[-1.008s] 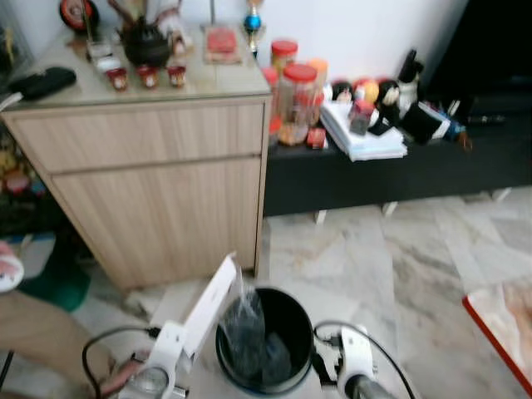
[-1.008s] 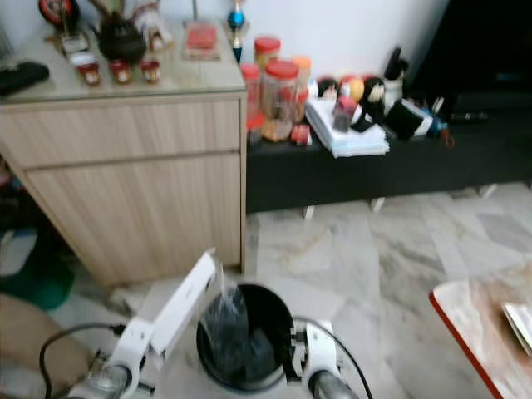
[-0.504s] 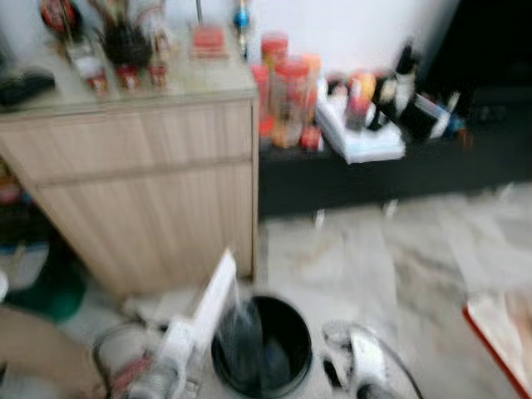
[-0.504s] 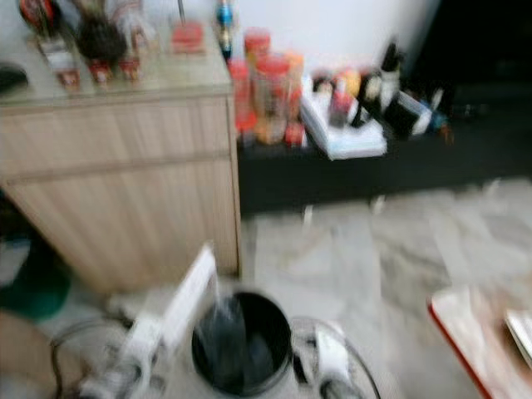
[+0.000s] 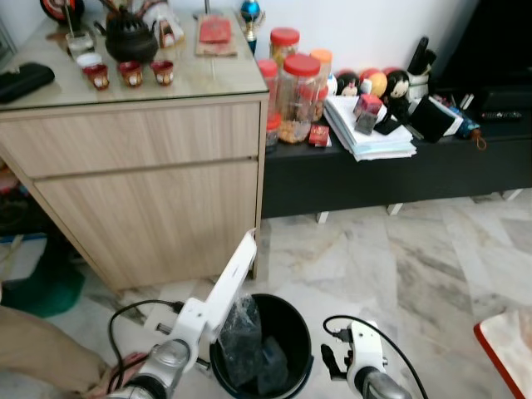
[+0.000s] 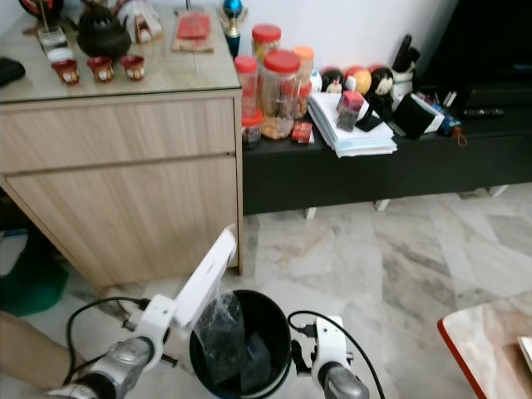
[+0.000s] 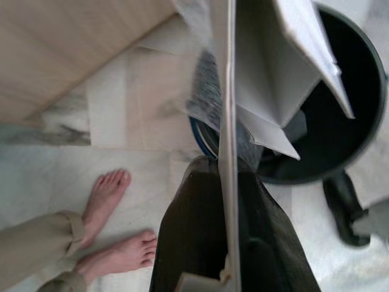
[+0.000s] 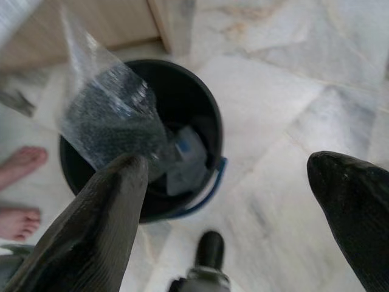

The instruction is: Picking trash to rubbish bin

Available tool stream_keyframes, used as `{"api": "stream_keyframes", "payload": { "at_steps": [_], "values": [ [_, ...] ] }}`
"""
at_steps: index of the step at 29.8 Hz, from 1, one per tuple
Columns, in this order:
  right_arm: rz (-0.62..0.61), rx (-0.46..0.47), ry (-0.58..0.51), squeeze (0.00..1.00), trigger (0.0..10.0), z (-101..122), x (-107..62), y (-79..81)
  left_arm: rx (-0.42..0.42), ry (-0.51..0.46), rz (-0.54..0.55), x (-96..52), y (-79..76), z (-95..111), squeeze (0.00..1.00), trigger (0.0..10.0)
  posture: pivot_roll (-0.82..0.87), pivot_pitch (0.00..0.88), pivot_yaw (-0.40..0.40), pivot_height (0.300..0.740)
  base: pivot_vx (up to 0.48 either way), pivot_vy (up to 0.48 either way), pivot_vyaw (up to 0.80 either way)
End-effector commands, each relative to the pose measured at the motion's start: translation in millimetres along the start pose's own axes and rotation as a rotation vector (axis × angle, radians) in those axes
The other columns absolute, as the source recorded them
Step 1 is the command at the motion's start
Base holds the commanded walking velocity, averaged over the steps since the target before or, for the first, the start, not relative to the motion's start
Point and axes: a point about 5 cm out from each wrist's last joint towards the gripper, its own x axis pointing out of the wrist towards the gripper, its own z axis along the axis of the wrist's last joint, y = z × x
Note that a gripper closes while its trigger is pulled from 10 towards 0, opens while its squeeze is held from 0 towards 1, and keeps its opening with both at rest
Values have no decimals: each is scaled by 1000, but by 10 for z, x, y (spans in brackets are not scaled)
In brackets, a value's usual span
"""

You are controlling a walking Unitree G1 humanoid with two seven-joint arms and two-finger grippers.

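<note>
I used the black rubbish bin (image 5: pixel 278 345) on the marble floor (image 5: pixel 399 266) as my reference. My left gripper (image 7: pixel 228 182) was largely hidden: in the left wrist view its black fingers (image 7: pixel 194 243) stood close on either side of a flat white carton (image 5: pixel 229 287), clamped on its lower end. The carton rose at a slant from the bin's left rim toward the wooden cabinet (image 5: pixel 150 174) behind the bin. A clear plastic bag (image 5: pixel 241 337) with a dark speckled look hung against the carton and dipped into the bin mouth; I could not tell whether the fingers pinched the bag as well.

Inside the bin I made out the bag's lower part and a pale grey-blue piece (image 8: pixel 185 161) lying deeper. The rest of the contents were too dark to identify.

My right gripper (image 8: pixel 243 194) hovered above the bin's right side, jaws spread wide apart and holding nothing; its fingertips were visible in the eye views.

Left of the bin, a person's bare feet (image 7: pixel 112 231) and a trouser leg (image 5: pixel 37 353) stood on the floor, cropped by the frame edge.

Behind and to the right of the bin, red-lidded jars (image 5: pixel 299 96) and a paper stack (image 5: pixel 370 137) sat on a low black bench (image 5: pixel 399 170).
</note>
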Motion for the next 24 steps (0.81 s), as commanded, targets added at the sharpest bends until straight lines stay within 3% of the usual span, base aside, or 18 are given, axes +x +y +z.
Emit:
{"api": "stream_keyframes", "payload": {
  "at_steps": [1,5,9,12,18,24],
  "values": [
    [13,13,24,0,10000,-49,-7,13,39,19,-57,-2,-89,-45,0,10000,82,101,-76,740,0,0,0],
    [35,10,27,0,10000,-41,-1,40,71,14,-112,3,-146,-19,0,10000,82,103,-78,740,0,0,0],
    [43,8,25,0,10000,-33,3,52,201,10,-207,2,-278,-7,0,10000,82,108,-80,740,0,0,0],
    [46,8,26,0,10000,-35,2,54,218,15,-219,1,-294,-12,0,10000,80,109,-81,740,0,0,0],
    [53,6,30,0,10000,-50,-2,55,155,27,-210,0,-274,-27,0,10000,76,113,-84,740,0,0,0],
    [55,-3,32,0,10000,-58,-8,42,-59,51,-148,-4,-151,-70,0,10000,76,119,-86,740,0,0,0]
  ]
}}
